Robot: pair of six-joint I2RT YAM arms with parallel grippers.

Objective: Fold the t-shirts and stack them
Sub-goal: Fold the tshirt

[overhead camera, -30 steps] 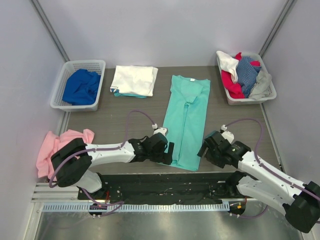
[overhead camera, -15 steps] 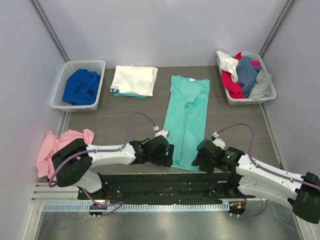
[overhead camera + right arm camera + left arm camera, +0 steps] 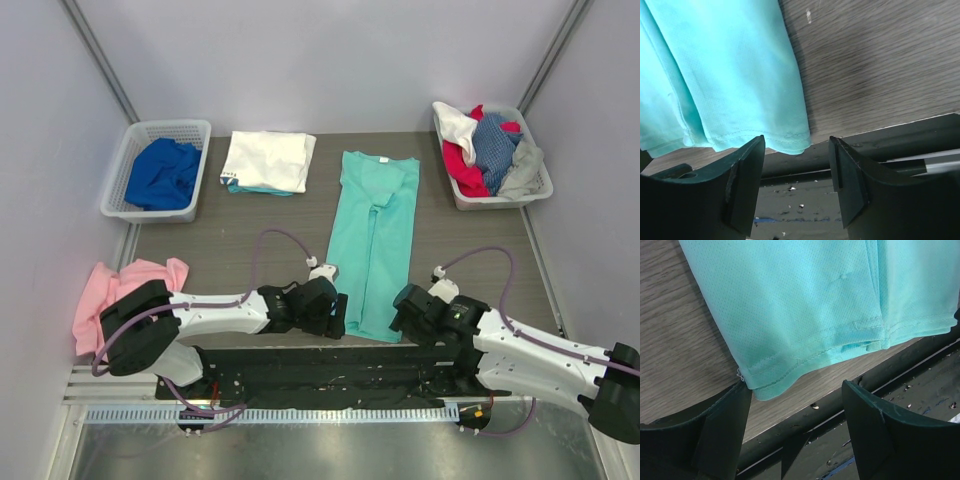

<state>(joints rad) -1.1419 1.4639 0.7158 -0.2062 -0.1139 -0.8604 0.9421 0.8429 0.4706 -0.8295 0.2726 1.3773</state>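
Mint-green t-shirt (image 3: 375, 235): hem at bench's near edge. I see left gripper (image 3: 796, 386) and right gripper (image 3: 796, 139) with jaws apart, each straddling one hem corner.

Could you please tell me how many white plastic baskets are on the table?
2. The left basket stands at the far-left corner, holding a royal blue shirt; the right basket stands at the far-right corner, heaped with mixed garments. None appears hidden.
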